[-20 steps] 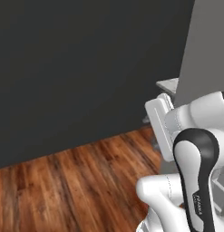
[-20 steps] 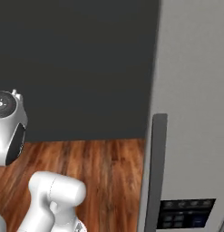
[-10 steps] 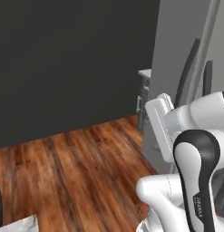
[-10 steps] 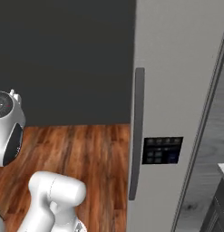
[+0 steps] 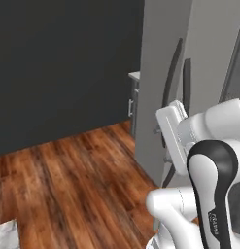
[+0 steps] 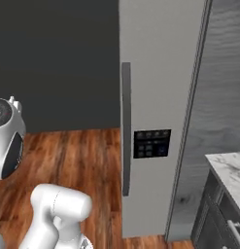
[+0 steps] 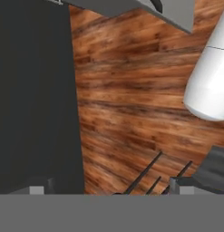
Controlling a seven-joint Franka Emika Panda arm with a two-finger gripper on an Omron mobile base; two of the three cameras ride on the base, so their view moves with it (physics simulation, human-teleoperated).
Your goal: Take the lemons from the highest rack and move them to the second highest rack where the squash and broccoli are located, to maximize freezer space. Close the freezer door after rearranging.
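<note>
Before a dark wall [image 5: 58,63], wood floor [image 5: 77,185] runs to the open grey fridge [image 6: 160,97]; pincer state unclear.

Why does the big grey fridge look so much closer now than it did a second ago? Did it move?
The fridge did not move; the robot's base turned or drove, so both base views swung toward it. A second ago only part of its door showed at the right; now its long door handle and dark control panel are in full view, and a marble counter has appeared. The freezer door remains open, and the arm holds the same pose. Nothing was grasped.
</note>
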